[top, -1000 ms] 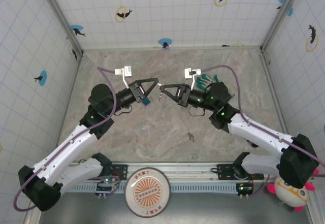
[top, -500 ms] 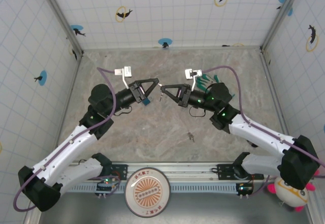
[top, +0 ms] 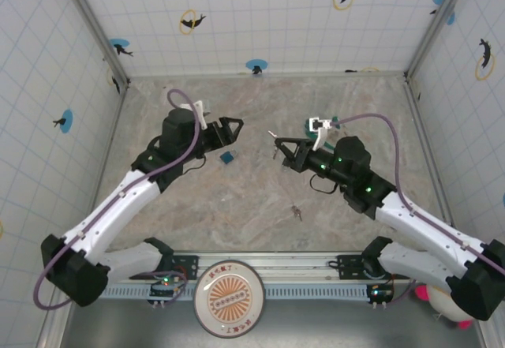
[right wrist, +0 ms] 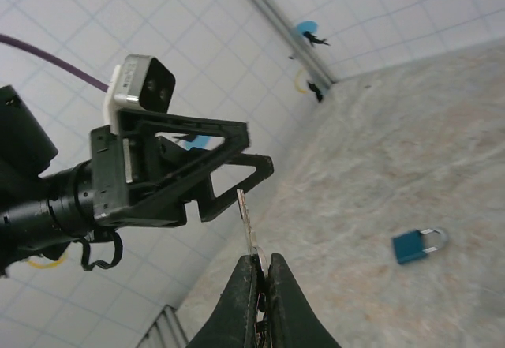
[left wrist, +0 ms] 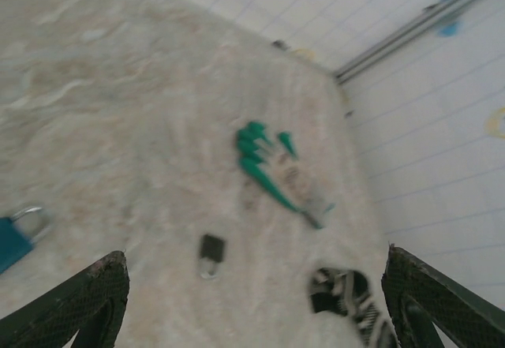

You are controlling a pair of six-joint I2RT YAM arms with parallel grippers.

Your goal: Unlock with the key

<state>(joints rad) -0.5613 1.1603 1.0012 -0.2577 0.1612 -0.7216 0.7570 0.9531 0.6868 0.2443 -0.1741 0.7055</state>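
My right gripper (right wrist: 262,260) is shut on the key (right wrist: 246,220), a thin silvery blade that sticks up from between its fingers. In the top view this gripper (top: 278,139) hangs over the middle of the table. A teal-blue padlock (top: 227,156) lies flat on the table, also seen as the teal-blue padlock (right wrist: 418,244) in the right wrist view. My left gripper (top: 230,124) stands open above and behind it, holding nothing; its fingers (left wrist: 87,293) frame the left wrist view. That gripper (right wrist: 201,176) faces the key tip, apart from it.
A small dark square padlock (left wrist: 211,249) lies below the right gripper. The green-and-white glove (left wrist: 268,166) lies farther right, near the wall. A small dark item (top: 296,212) sits nearer the arm bases. Tiled walls close in three sides.
The two grippers have drawn apart: the left one pulled back to the left and sank, the right one shifted right with the key. The teal padlock stayed put.
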